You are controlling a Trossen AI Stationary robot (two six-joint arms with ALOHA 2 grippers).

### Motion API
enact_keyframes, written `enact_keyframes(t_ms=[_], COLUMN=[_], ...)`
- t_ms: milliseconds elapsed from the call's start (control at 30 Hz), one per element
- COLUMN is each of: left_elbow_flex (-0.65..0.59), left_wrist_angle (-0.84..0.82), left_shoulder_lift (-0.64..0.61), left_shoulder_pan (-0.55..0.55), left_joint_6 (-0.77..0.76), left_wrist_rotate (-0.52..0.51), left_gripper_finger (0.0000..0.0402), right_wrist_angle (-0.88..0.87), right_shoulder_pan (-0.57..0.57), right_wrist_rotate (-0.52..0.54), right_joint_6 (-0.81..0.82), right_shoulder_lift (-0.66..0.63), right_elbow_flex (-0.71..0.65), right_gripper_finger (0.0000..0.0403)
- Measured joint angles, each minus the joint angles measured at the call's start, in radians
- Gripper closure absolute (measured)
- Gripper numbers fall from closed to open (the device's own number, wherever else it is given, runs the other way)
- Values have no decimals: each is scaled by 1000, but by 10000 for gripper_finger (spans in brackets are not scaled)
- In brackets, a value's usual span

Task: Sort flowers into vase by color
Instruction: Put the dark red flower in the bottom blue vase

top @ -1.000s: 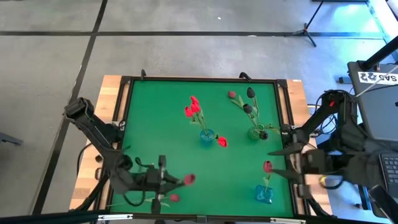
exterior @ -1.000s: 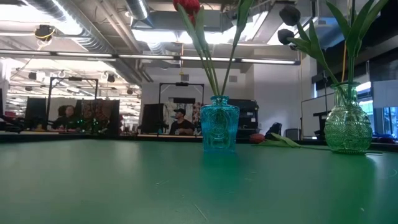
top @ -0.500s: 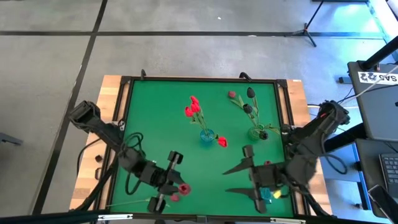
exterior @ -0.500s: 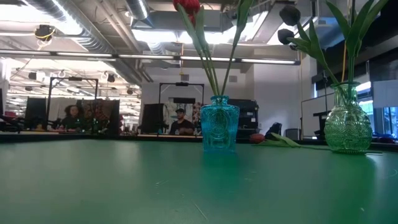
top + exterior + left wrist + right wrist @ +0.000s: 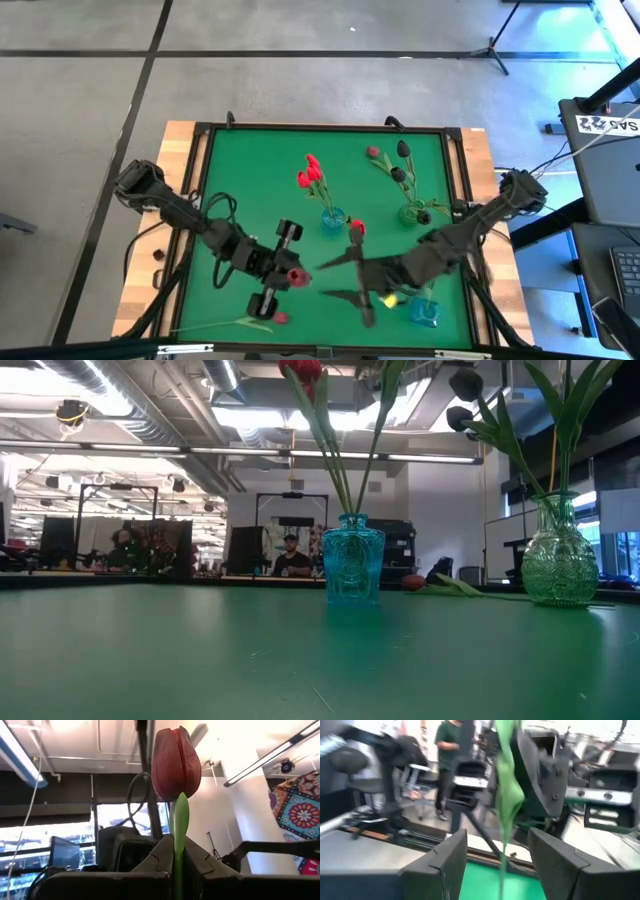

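Right gripper (image 5: 338, 279) now seemingly nearer tulip (image 5: 295, 277)

an open-plan lab or office: exposed ceiling ducts (image 5: 120, 400), desks, monitors, seated people (image 5: 291, 560).

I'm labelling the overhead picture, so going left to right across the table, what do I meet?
Left gripper holding a red tulip → blue vase of red tulips → right gripper, open → green glass vase with dark tulips → second blue vase.
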Motion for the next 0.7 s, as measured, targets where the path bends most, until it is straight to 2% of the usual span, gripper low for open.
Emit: enact_keyframes(t_ms=[167,333,467,700], left_elbow_flex=[0,0,0,0], left_wrist_angle=[2,-8,-3,-20], left_shoulder_lift=[0,14,26,26], left_shoulder_pan=[35,37,30,18], left_joint_6=[-33,-23,-1,18], left_wrist_rotate=[48,50,50,1], left_gripper_finger=[392,392,392,392], right_wrist_angle=[-2,4,13,16], right_shoulder_pan=[-67,-85,-84,-83], right_wrist_rotate=[-7,-35,-41,-162], right_joint_6=[29,33,35,61], right_shoulder_lift=[31,34,34,33], right_elbow_flex=[-1,-1,-1,-1], right_gripper_finger=[194,206,255,381])
